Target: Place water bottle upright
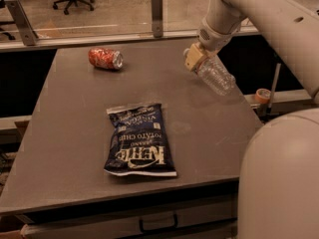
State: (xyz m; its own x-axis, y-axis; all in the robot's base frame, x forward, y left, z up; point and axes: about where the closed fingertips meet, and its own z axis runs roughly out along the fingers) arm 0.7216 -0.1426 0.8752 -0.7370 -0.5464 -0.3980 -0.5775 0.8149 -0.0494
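1. The gripper [196, 60] is positioned over the right rear part of the table [65, 133], at the end of the white arm [259, 14] that enters from the upper right.
2. The tan fingers [191, 57] are closed narrowly on the neck end of the water bottle [216, 75]; the cap is visible just to the left of them.
3. The water bottle is clear and ribbed. It is tilted, with the neck end high and to the left in the gripper and the base low and to the right, near the right edge of the table.
4. It cannot be determined whether the base of the water bottle touches the table surface.
5. The crushed red soda can [105, 59] lies on its side at the left rear of the table, well apart from the gripper.
6. The dark blue chip bag [139, 139] lies flat near the centre front of the table, apart from both the soda can and the water bottle.
7. The rounded white robot body [281, 178] fills the lower right corner of the view, just beside the front right corner of the table.
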